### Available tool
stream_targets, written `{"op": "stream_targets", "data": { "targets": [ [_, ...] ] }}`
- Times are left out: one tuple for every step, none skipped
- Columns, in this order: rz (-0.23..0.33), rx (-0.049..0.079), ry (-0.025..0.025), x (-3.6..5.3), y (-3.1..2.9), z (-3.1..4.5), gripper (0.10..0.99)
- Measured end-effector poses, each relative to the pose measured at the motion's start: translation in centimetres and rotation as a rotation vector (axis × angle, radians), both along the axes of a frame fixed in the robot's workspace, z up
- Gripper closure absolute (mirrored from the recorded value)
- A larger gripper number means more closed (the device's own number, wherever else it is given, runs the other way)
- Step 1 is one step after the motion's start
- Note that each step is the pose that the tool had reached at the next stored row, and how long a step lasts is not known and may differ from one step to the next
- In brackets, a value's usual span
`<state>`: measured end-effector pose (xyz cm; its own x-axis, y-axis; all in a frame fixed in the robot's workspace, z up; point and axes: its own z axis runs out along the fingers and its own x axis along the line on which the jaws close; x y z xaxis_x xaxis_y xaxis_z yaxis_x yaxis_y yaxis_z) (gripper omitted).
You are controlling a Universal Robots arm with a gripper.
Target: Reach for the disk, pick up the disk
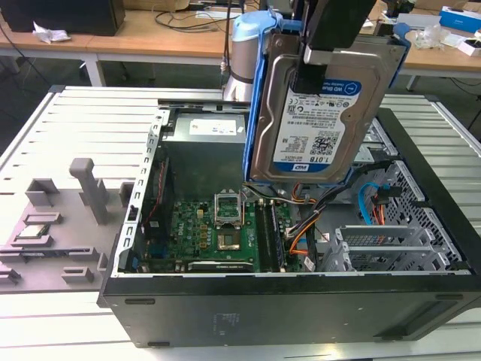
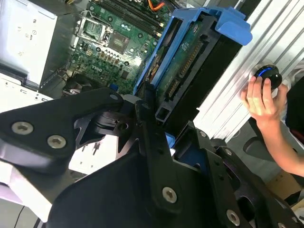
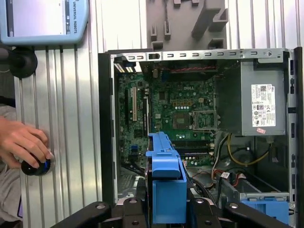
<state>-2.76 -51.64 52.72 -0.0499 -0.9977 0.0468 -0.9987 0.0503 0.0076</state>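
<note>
The disk [image 1: 323, 113] hangs in the upper middle of the exterior view, lifted clear above the open computer case [image 1: 301, 301], label side facing the camera and its long axis running roughly up and down. The gripper [image 1: 319, 56] comes down onto its top edge, and the jaws appear closed on the disk, 1 to each flat face, though the contact itself is partly hidden. In both wrist views the blue bracket [image 3: 166, 175] juts straight out from the jaws toward the motherboard [image 3: 175, 109] below. Under the disk lie orange and blue cables [image 1: 301, 241] and the drive cage [image 1: 383, 252]. A person's hand [image 3: 23, 142] rests on a knob on the ribbed worktop [image 3: 71, 118], well apart from the case.
</note>
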Motion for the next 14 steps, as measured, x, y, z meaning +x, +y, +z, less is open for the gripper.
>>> {"op": "stream_targets", "data": {
  "targets": [
    [0.0, 0.0, 0.0, 0.0, -0.18, -0.02, 0.722],
    [0.0, 0.0, 0.0, 0.0, -0.37, -0.03, 0.722],
    [0.0, 0.0, 0.0, 0.0, -0.53, -0.05, 0.722],
    [0.0, 0.0, 0.0, 0.0, -0.63, -0.06, 0.722],
    [0.0, -0.001, 0.0, 0.0, -0.85, -0.08, 0.722],
    [0.0, -0.001, 0.0001, 0.0, -1.03, -0.09, 0.722],
    [0.0, -0.001, 0.0, 0.0, -1.18, -0.1, 0.722],
    [0.0, -0.001, 0.0, 0.0, -1.43, -0.12, 0.722],
    [0.0, -0.001, 0.0, 0.0, -1.77, -0.15, 0.722],
    [0.0, -0.001, 0.0, 0.0, -1.99, -0.2, 0.722],
    [0.0, -0.001, 0.0, 0.02, -2.14, -0.26, 0.722],
    [-0.001, -0.001, -0.0001, 0.09, -2.29, -0.4, 0.722],
    [-0.001, -0.001, 0.0001, 0.17, -2.43, -0.54, 0.722],
    [-0.001, -0.001, 0.0001, 0.25, -2.55, -0.66, 0.722]
  ]
}}
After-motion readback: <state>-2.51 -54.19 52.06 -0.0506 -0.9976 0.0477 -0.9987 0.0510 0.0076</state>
